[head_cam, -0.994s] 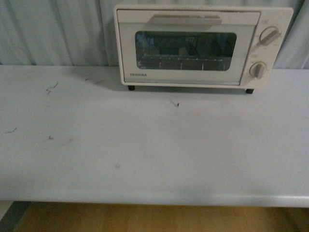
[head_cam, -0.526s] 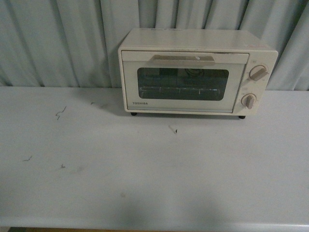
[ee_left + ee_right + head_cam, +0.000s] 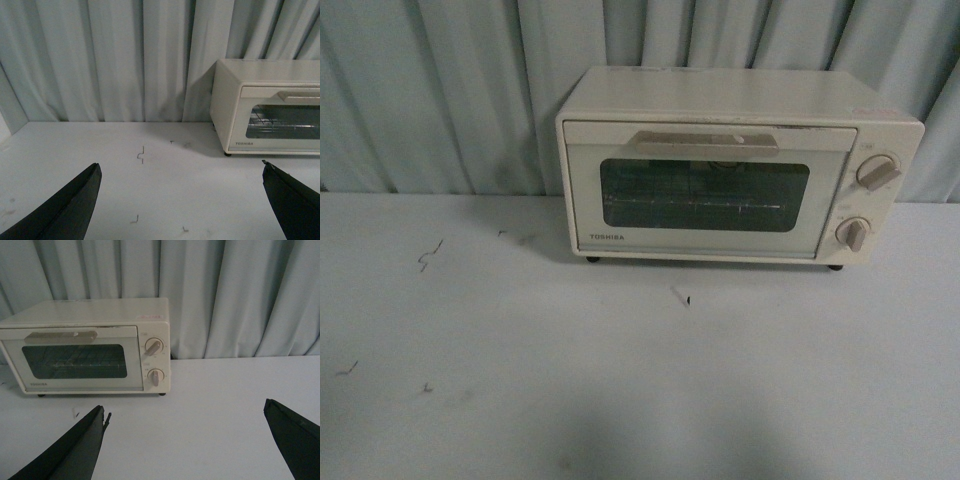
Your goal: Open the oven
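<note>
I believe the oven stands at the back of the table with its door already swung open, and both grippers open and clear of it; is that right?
No: the door is shut, flush with the front of the oven, as the front view shows. The rest holds: the oven stands at the back of the table, with the left gripper and right gripper open and clear of it.

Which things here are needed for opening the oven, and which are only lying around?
For the job: oven, door handle, left gripper, right gripper (both open).
Just lying about: knobs, scraps on the table, curtain.
</note>
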### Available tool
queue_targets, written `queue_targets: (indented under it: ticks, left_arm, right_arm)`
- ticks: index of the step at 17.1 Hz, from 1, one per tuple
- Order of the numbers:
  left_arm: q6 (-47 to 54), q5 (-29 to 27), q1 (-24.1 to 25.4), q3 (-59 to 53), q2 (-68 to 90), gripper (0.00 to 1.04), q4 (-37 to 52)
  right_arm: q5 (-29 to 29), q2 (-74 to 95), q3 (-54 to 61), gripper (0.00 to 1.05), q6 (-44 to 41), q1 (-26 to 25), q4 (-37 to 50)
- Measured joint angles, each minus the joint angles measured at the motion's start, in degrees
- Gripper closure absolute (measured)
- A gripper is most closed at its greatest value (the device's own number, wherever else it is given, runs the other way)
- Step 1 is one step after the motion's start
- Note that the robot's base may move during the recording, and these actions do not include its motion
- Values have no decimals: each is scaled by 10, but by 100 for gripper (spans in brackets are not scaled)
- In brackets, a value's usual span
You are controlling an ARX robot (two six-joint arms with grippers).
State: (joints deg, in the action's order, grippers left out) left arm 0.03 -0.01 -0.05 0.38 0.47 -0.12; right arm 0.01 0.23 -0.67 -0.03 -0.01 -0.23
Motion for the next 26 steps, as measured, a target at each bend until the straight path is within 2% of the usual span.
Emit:
queue_targets:
  ticks: [12, 13, 14, 15, 16, 17, 18, 21, 23, 26]
  left_arm:
    - [-3, 4, 0, 1, 2, 7, -11]
    - [-73, 41, -13, 52, 65, 7, -133]
    - [-210, 30, -98, 99, 203, 7, -140]
    - [-256, 19, -135, 105, 252, 7, -110]
    - [-376, -1, -197, 108, 341, 7, -53]
    - [-435, -19, -224, 111, 407, 7, -11]
    - [-540, -40, -261, 125, 520, 7, 59]
    - [-712, -56, -307, 192, 745, 7, 203]
    - [-771, -58, -312, 239, 880, 7, 258]
    - [-796, -57, -300, 297, 989, 7, 294]
  right_arm:
    - [0, 0, 0, 6, 0, 0, 0]
    - [0, 0, 0, 6, 0, 0, 0]
    - [-1, 0, 0, 6, 0, 0, 0]
    - [-1, 0, 0, 6, 0, 0, 0]
    - [0, 0, 0, 6, 0, -1, 0]
    - [0, 0, 0, 6, 0, 0, 0]
    - [0, 0, 0, 6, 0, 0, 0]
    - [0, 0, 0, 6, 0, 0, 0]
    - [0, 0, 0, 6, 0, 0, 0]
    - [0, 0, 0, 6, 0, 0, 0]
